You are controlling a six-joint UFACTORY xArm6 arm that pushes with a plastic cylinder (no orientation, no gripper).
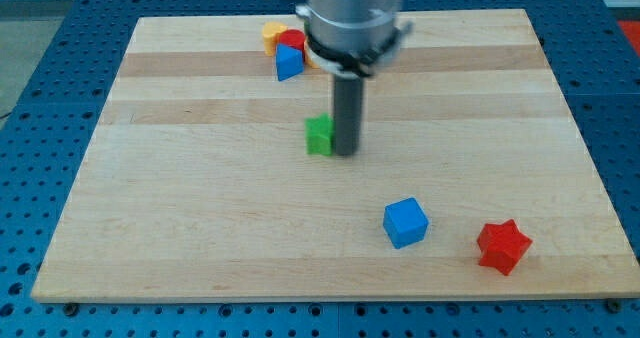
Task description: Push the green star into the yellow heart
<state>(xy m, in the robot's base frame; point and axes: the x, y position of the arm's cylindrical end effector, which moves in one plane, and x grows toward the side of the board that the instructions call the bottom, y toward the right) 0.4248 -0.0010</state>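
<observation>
A: What does the surface look like?

B: A pale wooden board (200,228) with lengthwise grain fills most of the frame. It lies on a blue perforated table (40,18) that shows along every edge. A strip of grey floor shows at the far left edge.

A: Going from left to right, how many blocks are there?

B: In the upper left of centre sits a tight cluster: one yellow block (271,33), shape unclear, one red block (293,40) against it, and one small blue block (289,64) just below them. An orange sliver at the cluster's right side is mostly hidden by the arm. Near the middle is one green block (319,135), which looks boxy from here; its star shape cannot be made out. At lower right are one blue cube (405,222) and, further right, one red star (502,246), near each other but apart.

A: And the arm?

B: The grey arm body (350,18) comes down from the top centre and ends in a dark rod. The tip (346,154) rests on the board, touching or just beside the green block's right side. It is a plain rod, with nothing to open, close or pinch.

A: Where is the green block compared with the yellow one?

B: Well below it and slightly to the right, clearly apart.
</observation>
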